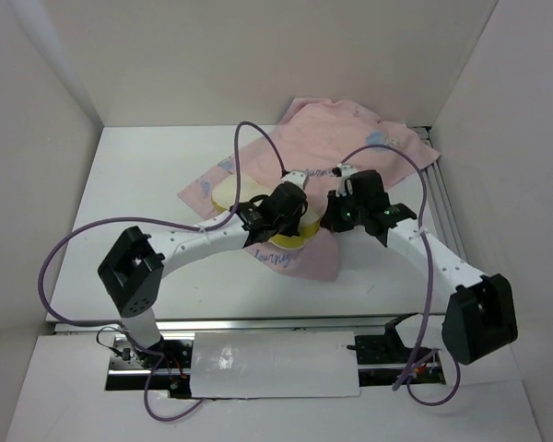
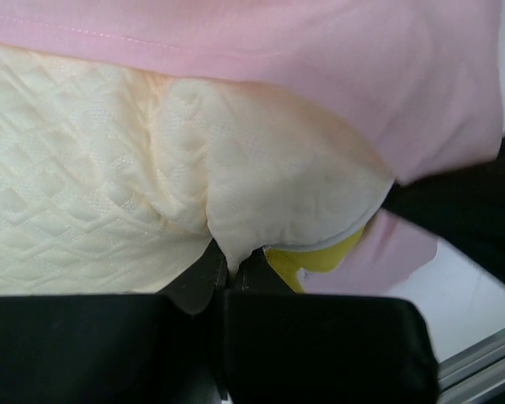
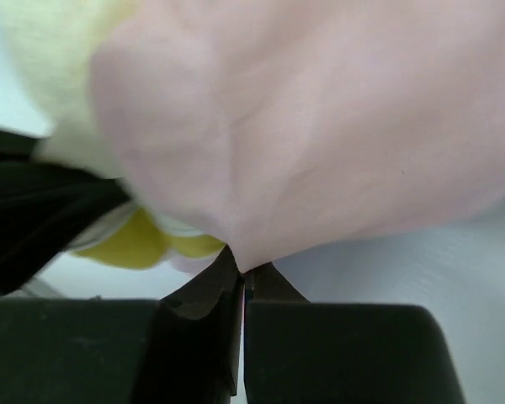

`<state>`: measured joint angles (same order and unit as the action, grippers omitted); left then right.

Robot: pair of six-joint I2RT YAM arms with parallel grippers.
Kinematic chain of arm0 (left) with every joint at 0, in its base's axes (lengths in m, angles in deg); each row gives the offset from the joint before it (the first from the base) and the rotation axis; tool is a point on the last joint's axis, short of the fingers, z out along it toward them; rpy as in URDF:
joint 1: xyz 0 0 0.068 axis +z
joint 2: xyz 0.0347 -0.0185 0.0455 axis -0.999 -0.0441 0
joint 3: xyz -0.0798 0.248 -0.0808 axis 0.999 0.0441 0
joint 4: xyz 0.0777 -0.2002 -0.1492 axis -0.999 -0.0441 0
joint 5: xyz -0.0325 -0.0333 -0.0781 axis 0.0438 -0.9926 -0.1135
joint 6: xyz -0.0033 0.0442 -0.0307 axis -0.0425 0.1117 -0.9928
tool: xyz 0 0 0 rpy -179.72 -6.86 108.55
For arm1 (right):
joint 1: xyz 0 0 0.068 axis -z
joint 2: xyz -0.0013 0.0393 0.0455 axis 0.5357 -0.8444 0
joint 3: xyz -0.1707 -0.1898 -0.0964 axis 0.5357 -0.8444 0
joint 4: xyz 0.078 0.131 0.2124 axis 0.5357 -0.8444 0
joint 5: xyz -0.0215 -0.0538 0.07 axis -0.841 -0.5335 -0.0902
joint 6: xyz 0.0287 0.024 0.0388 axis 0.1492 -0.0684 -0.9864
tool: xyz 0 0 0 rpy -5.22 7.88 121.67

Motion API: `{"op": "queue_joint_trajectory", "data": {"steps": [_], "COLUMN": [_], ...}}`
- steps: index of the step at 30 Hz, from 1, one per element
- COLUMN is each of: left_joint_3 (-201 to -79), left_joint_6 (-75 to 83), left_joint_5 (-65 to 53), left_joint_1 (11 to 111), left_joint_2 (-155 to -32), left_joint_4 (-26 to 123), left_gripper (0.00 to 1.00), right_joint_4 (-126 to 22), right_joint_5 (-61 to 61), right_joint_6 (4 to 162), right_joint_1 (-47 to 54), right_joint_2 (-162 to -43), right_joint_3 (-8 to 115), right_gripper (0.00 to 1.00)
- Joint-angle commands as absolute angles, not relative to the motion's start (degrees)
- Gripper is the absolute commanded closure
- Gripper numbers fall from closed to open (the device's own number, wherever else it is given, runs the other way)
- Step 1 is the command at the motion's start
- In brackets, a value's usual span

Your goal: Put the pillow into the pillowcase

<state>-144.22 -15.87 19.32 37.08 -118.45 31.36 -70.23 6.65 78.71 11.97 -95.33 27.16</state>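
The pink pillowcase (image 1: 341, 143) lies crumpled across the middle and back of the table. The cream-yellow pillow (image 1: 235, 191) sticks out of its left side, with a brighter yellow edge (image 1: 293, 239) near the front. My left gripper (image 1: 290, 204) is shut on a pinch of the pillow's quilted cover (image 2: 233, 252); the pillowcase hem (image 2: 320, 50) lies above it. My right gripper (image 1: 343, 210) is shut on a fold of the pillowcase (image 3: 246, 265), with pink fabric filling its view and the pillow's yellow edge (image 3: 135, 244) at the left.
White walls close in the table (image 1: 147, 166) on the left, back and right. A metal rail (image 1: 447, 216) runs along the right edge. Purple cables (image 1: 249, 147) loop over the fabric. The arm bases (image 1: 129, 272) stand at the front corners.
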Motion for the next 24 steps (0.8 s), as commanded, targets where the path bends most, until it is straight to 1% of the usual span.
{"op": "queue_joint_trajectory", "data": {"steps": [1, 3, 5, 7, 9, 14, 17, 19, 24], "left_joint_3": [-149.31, -149.32, -149.32, -149.85, -152.03, -154.23, -154.77, -151.8, -142.74], "left_joint_6": [-21.6, -24.68, -27.05, -31.35, -37.74, -48.67, -54.64, -57.54, -54.49], "left_joint_5": [23.25, 24.9, 27.45, 31.85, 36.84, 44.6, 44.61, 43.56, 36.01], "left_joint_1": [37.55, 37.55, 38.07, 38.08, 38.08, 38.08, 38.08, 38.08, 38.08], "left_joint_2": [-115.56, -114.95, -114.33, -112.93, -112.93, -115.12, -116.88, -116.19, -111.7], "left_joint_4": [41.12, 43.85, 46.93, 48.7, 46.17, 41.15, 36.67, 36.66, 43.33], "left_gripper": [1.0, 1.0, 1.0, 1.0, 1.0, 1.0, 1.0, 1.0, 1.0], "right_joint_4": [-79.84, -81.8, -84.52, -85.67, -86.29, -85.59, -87.07, -88.92, -89.54], "right_joint_5": [18.43, 24.21, 27.32, 31.53, 37.13, 43.67, 44.73, 42.46, 38.32], "right_joint_6": [81.55, 82.96, 83.84, 85.24, 86.83, 86.31, 86.31, 86.31, 85.69], "right_joint_1": [8.32, 5.95, 4.36, 2.51, 1.73, -0.39, -1.01, -1.01, -0.49], "right_joint_2": [-90.33, -89.63, -89.1, -88.57, -87.78, -85.06, -85.05, -85.58, -87.33], "right_joint_3": [36.6, 39.68, 43.98, 47.4, 48.91, 53.13, 55.94, 55.95, 54.11], "right_gripper": [1.0, 1.0, 1.0, 1.0, 1.0, 1.0, 1.0, 1.0, 1.0]}}
